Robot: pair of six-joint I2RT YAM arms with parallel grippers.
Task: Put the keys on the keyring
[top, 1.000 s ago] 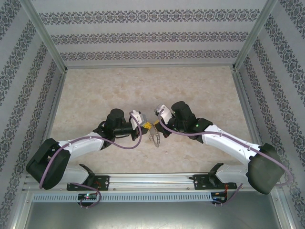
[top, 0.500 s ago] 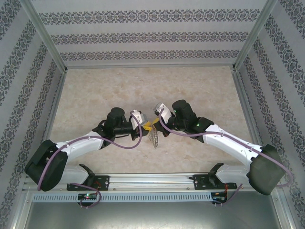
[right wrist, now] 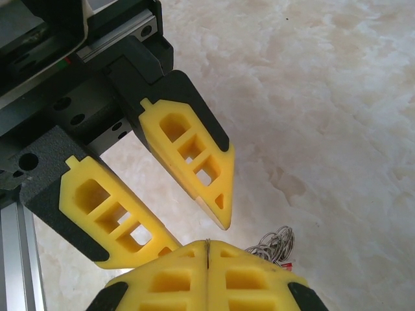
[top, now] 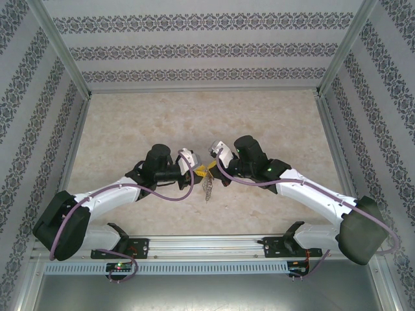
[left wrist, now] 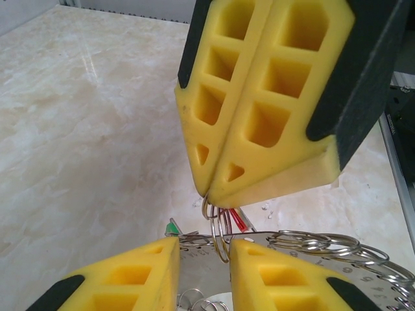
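Observation:
My right gripper [left wrist: 211,194] comes down from the top of the left wrist view, shut on small silver rings of the keyring [left wrist: 324,243]. The hoop's flat metal and looped rings stretch off to the right. A green key [left wrist: 172,228] head pokes out at the left of the rings and a red key [left wrist: 240,220] hangs just behind them. My left gripper [left wrist: 203,245] is open, its yellow fingertips either side of the hanging rings. From above, both grippers meet at mid-table, left gripper [top: 198,172] facing right gripper [top: 209,170], with the keyring [top: 207,188] dangling below.
The marble-patterned table [top: 130,129] is walled by patterned panels at the left, back and right. An aluminium rail [top: 207,245] with the arm bases runs along the near edge. In the right wrist view the ring bundle [right wrist: 275,243] hangs beside my shut fingers.
My left gripper's jaws have parted from nearly shut to open. The hanging keyring has shifted slightly left. The right gripper stays shut in place.

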